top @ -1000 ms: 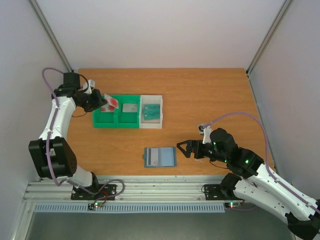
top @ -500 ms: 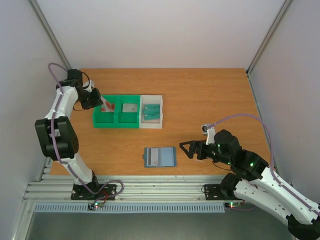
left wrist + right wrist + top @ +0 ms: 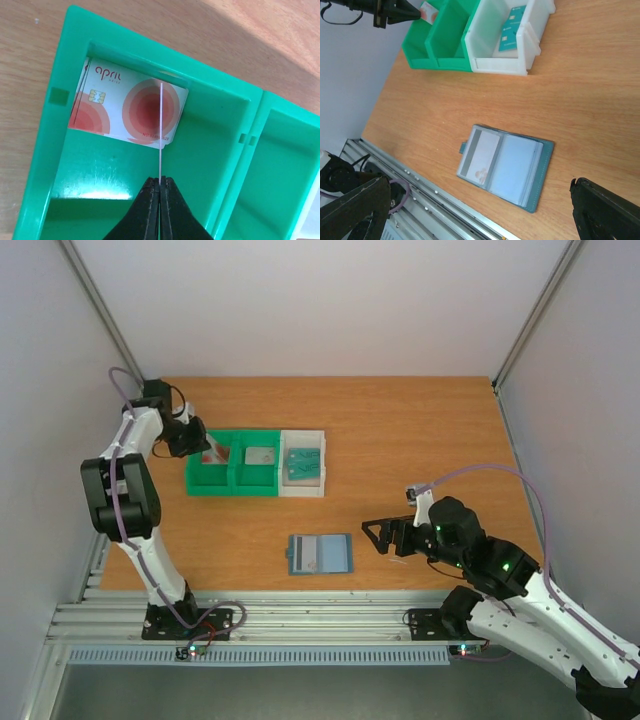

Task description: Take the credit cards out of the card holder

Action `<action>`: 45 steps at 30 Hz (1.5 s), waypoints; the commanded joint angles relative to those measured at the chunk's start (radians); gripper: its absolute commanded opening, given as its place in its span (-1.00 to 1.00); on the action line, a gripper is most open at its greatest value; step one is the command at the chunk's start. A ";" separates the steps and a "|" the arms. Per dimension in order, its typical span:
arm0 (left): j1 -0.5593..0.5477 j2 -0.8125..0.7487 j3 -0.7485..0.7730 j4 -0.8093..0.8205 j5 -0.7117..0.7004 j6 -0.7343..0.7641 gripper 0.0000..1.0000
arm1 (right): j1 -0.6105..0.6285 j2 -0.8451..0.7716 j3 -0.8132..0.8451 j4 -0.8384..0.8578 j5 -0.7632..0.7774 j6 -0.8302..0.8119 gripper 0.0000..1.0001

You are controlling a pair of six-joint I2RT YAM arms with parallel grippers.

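While my left gripper is pinched tight on a thin card, held edge-on over the left pocket of the green tray, another card with red rings sits in that same pocket. My right gripper just hangs with fingers spread wide, right of the card holder, which lies open on the table. A teal card sits in the white tray.

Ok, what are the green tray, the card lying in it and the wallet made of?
Green tray: moulded plastic, glossy, glare on its floor. Card: thin printed plastic, smooth, with a metallic chip. Card holder: matte blue-grey cover, perhaps faux leather; sleeves look like clear plastic.
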 commanded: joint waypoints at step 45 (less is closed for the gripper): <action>-0.013 -0.419 -0.288 0.342 0.403 -0.325 0.99 | 0.004 0.084 0.172 -0.202 0.055 0.025 0.97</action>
